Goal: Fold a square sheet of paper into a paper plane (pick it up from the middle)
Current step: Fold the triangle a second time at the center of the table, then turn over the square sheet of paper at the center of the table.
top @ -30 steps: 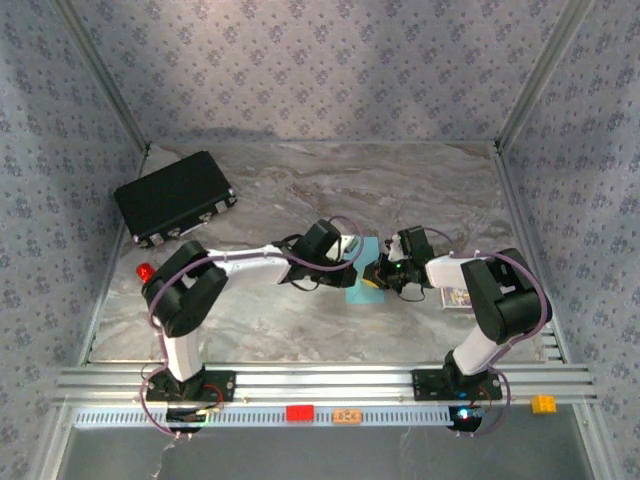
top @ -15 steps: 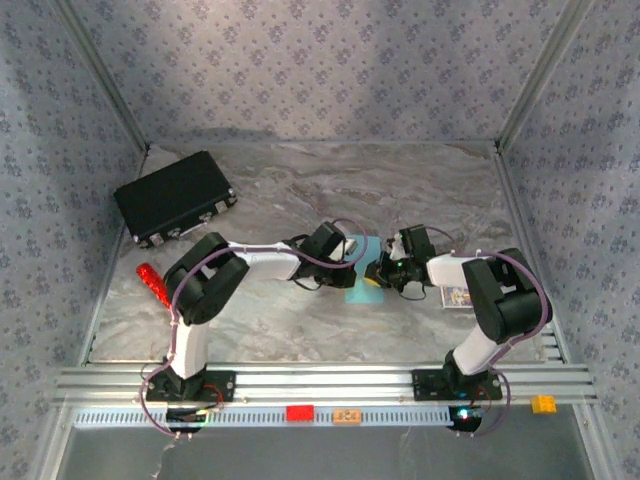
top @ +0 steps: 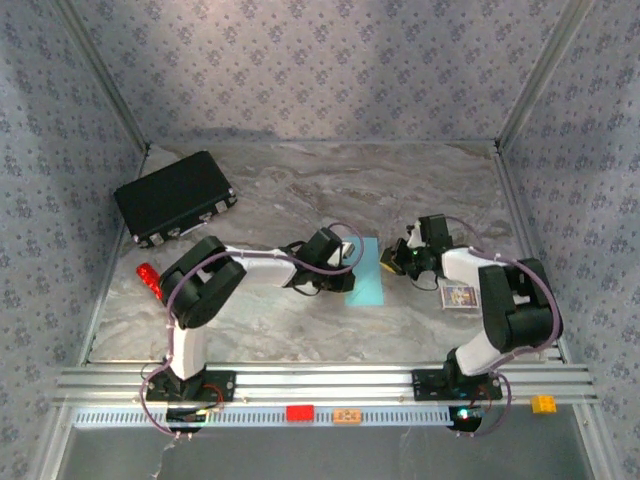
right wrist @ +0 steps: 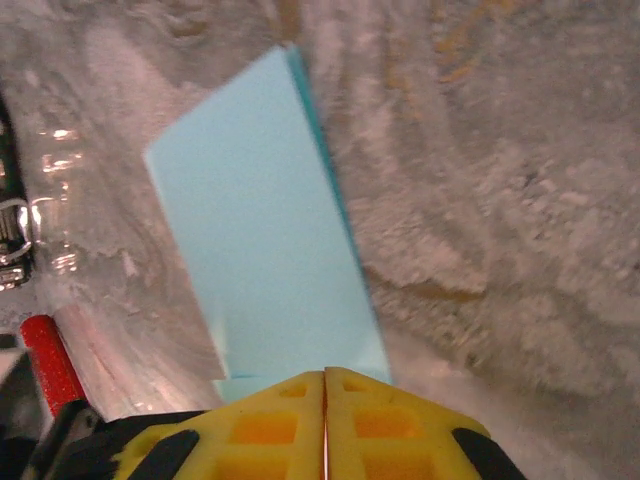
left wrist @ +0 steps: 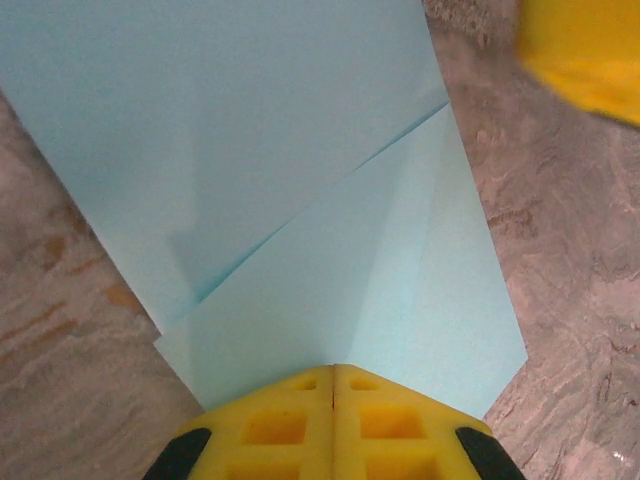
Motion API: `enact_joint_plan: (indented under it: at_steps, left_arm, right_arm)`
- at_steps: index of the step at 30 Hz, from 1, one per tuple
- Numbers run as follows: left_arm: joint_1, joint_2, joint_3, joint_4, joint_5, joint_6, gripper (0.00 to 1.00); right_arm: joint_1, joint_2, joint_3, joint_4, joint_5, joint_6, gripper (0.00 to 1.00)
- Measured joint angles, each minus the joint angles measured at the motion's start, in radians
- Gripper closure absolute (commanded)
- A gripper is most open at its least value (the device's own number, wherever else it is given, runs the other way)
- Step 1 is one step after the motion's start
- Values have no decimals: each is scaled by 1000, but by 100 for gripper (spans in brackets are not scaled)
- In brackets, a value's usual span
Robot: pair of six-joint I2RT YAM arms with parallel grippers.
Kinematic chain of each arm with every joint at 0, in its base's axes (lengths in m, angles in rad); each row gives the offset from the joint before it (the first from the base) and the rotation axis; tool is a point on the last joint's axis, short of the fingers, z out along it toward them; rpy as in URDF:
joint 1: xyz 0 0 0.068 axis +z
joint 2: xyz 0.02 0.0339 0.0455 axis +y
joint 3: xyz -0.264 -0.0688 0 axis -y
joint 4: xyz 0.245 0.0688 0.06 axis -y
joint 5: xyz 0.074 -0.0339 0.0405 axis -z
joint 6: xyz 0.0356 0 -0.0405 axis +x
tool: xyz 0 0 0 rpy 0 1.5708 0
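The square sheet of paper (top: 366, 273) is light cyan-blue and lies folded into a narrow strip on the marble table (top: 300, 320), between the two arms. In the left wrist view the paper (left wrist: 300, 180) shows layered flaps and slanted creases. My left gripper (top: 347, 252) is shut, its yellow fingertips (left wrist: 300, 400) down on the sheet's near edge. I cannot tell whether it pinches a layer. My right gripper (top: 391, 258) is shut and sits just right of the strip. Its closed tips (right wrist: 290, 410) point at the paper (right wrist: 260, 250).
A black case (top: 175, 197) lies at the back left. A small red stick (top: 148, 274) sits beside the left arm's elbow. A small printed card (top: 458, 296) lies near the right arm. Small coloured blocks (top: 299, 412) rest on the front rail.
My right gripper has drawn back to the right, off the paper, leaving the strip's right side uncovered. The left gripper has stayed at the strip's left edge.
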Motion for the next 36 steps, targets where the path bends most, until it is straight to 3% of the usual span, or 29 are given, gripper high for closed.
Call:
enact_joint_plan:
  at_steps: [12,23,36]
  left_arm:
    - [-15,-62,-36,-47,-19,-24,93]
    - [22,-45,33,-92,-18,38,93]
    - [22,-15,16,-85,-14,56,97]
  right_arm:
    - [80,-256,-129,-129,42,19,70]
    - [168,-265,-134,-177,63,48,60]
    - [215,-266,-145,-204,89,69,57]
